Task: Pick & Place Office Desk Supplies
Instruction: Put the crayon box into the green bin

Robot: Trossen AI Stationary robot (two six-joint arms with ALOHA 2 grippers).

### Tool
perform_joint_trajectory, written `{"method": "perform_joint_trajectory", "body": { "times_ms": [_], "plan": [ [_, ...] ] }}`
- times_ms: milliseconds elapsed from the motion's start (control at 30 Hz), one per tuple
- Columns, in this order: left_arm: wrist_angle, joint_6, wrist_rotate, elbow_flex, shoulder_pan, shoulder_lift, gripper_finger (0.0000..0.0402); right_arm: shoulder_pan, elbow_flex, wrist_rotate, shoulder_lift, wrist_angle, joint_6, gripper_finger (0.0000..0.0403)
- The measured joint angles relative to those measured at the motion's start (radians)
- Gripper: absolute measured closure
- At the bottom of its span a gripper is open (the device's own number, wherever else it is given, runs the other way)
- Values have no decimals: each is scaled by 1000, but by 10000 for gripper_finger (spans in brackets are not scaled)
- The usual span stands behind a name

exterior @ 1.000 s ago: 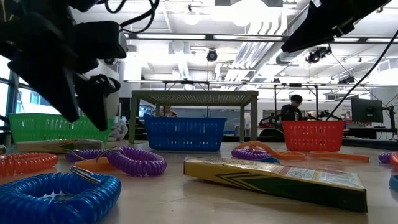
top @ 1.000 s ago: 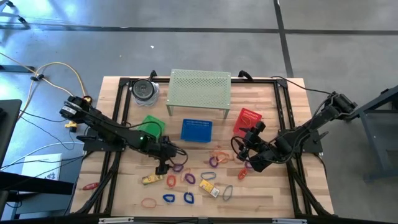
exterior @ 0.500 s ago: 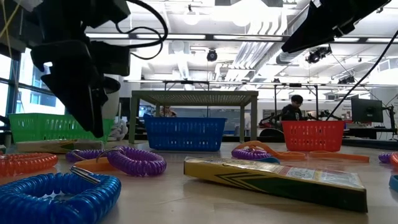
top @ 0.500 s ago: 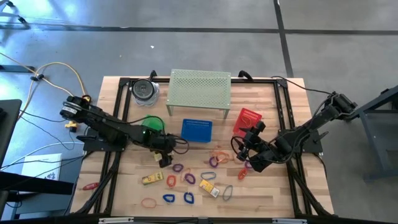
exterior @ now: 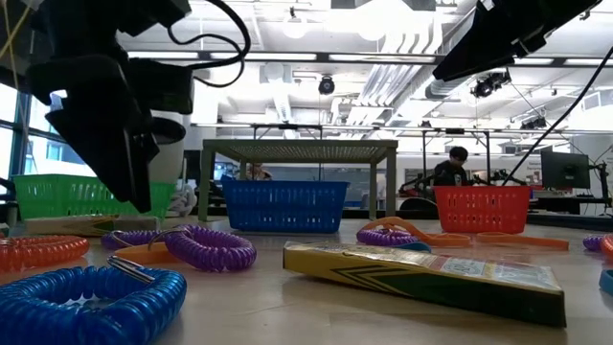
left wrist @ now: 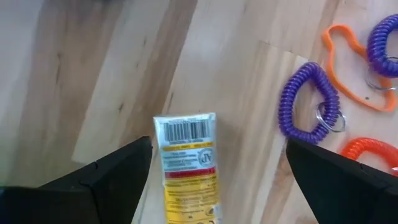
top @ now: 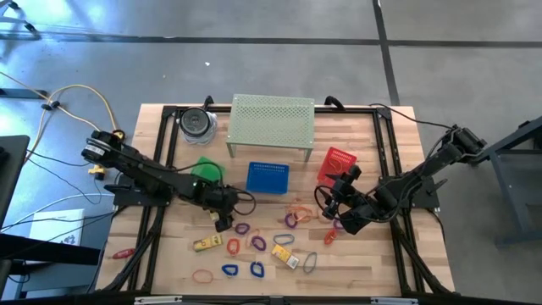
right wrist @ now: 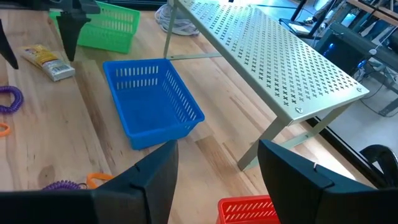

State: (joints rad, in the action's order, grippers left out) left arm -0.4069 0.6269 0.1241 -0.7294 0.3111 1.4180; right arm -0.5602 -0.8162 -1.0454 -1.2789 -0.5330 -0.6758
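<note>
While left gripper (top: pixel 222 219) is hovering fingers apart, empty, over yellow box (left wrist: pixel 186 165) at frame lower left, purple coil (left wrist: pixel 309 99) lying beside risks snagging. Right gripper (top: pixel 337 203) is waiting apart, empty, center right.

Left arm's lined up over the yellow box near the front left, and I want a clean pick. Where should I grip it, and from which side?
Come straight down with the left gripper, open above the yellow box. It lies flat and long, so close across its narrow width near the middle, where both long edges are clear. The purple coil loop lies close beside it, so it could snag.
</note>
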Motion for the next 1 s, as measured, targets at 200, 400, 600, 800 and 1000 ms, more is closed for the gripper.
{"method": "perform_joint_trajectory", "body": {
  "times_ms": [200,400,600,800,1000],
  "plan": [
    [-3,3,139,0,20,0,39,0,0,0,0,0,0,192],
    [-6,98,143,0,20,1,39,0,0,0,0,0,0,192],
    [-8,148,136,0,20,1,39,0,0,5,0,0,0,192],
    [-16,152,135,0,20,1,39,0,0,5,0,0,0,192],
    [-16,158,127,0,20,1,39,0,0,5,0,0,0,192]
  ]
}}
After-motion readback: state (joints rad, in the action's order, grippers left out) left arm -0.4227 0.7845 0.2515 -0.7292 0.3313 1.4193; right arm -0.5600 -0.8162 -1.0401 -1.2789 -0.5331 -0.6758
